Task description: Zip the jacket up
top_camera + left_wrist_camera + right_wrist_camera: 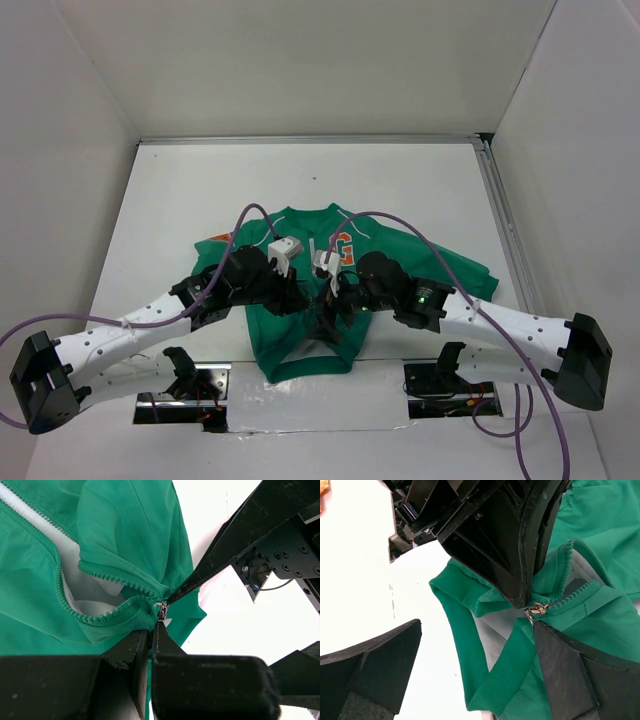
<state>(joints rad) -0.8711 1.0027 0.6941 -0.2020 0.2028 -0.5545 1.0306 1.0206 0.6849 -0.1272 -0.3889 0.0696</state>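
counter [200,190]: white, carrying the jacket, which lies ahead of both arms, flat and face up.
jacket [300,335]: green, its hem nearest the arm bases; the front is unzipped, with grey lining showing between the two rows of teeth. Both hands meet over its lower front.
left hand [151,630]: nearly closed, pinching the green fabric at the bottom of the zip, just below the slider.
right hand [475,645]: jaws wide apart and holding nothing; one finger lies at the slider, the other is well off to the side over bare counter.
slider [536,609]: small and metal, at the very bottom of the zip, between the tips of the two hands.
step: start of the zipping, I judge; the hem is anchored and the pull is not yet gripped.
next move: the right hand should likely close on the slider's tab, then draw it away from the left hand toward the collar while the left keeps the hem taut.
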